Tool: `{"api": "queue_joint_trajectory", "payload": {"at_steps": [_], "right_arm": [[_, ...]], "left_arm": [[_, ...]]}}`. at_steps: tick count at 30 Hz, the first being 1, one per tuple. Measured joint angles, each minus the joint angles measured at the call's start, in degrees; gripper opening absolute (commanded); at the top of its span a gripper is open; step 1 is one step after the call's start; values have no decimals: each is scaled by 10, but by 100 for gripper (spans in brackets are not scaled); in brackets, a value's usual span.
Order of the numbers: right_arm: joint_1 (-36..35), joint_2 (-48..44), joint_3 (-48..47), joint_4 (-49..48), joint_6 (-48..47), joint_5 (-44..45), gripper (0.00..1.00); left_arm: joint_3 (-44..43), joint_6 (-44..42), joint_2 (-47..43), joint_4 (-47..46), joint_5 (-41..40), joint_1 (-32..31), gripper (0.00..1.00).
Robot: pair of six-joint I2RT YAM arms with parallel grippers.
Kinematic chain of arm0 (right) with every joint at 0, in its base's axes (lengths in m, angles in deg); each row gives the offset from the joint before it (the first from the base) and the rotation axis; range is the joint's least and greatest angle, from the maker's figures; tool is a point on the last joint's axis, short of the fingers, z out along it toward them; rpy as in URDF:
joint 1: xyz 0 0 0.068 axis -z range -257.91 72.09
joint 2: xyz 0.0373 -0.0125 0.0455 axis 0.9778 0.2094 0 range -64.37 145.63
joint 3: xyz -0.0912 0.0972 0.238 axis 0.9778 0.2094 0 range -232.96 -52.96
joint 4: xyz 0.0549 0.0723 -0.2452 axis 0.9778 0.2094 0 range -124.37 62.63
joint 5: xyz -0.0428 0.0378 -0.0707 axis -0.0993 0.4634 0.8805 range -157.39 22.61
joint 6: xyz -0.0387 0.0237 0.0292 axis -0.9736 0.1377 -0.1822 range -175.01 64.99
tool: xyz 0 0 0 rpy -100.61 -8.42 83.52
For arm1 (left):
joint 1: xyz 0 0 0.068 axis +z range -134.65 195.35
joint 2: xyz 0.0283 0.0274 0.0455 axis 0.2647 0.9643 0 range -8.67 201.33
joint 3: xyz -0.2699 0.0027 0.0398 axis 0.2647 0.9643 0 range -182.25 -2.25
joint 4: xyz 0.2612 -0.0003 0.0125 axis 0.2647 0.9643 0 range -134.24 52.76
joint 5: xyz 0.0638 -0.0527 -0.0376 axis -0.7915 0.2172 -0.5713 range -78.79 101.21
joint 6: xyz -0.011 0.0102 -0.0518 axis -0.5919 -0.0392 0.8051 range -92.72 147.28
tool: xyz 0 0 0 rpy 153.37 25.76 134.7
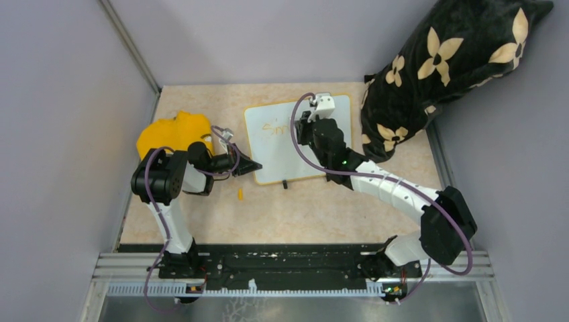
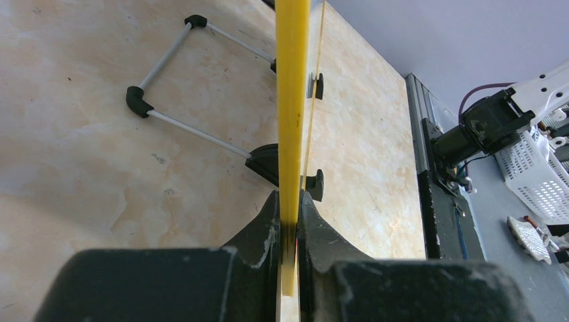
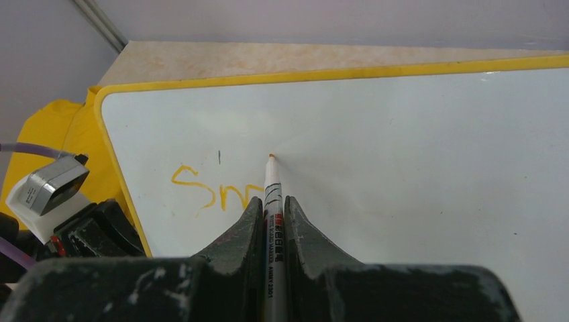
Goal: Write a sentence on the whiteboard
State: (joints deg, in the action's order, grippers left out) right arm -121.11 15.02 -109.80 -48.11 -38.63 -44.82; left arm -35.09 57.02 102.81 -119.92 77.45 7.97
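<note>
Right end effector (image 3: 272, 201) clamped on marker (image 3: 271, 176), tip near sentence (image 3: 201, 188) | left end effector (image 2: 288, 201) clamped on whiteboard (image 2: 292, 100) frame

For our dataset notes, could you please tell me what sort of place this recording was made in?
Most likely a robotics lab test cell: plain grey partition walls box in a small tabletop, and the left arm and right arm, bolted to a metal rail, hold a whiteboard and a marker.

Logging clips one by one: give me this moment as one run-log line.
left gripper: shut on whiteboard edge | right gripper: shut on marker, tip at whiteboard | sentence: only "Sm" visible | stage: sentence unfinished
</note>
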Motion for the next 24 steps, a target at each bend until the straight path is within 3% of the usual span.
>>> {"api": "queue_joint_trajectory", "payload": {"at_steps": [16, 24], "right_arm": [[6, -3, -2, 1, 4, -7, 0], [7, -53, 13, 9, 15, -15, 0]], "left_arm": [[0, 0, 0, 0, 0, 0, 0], [0, 0, 0, 0, 0, 0, 0]]}}
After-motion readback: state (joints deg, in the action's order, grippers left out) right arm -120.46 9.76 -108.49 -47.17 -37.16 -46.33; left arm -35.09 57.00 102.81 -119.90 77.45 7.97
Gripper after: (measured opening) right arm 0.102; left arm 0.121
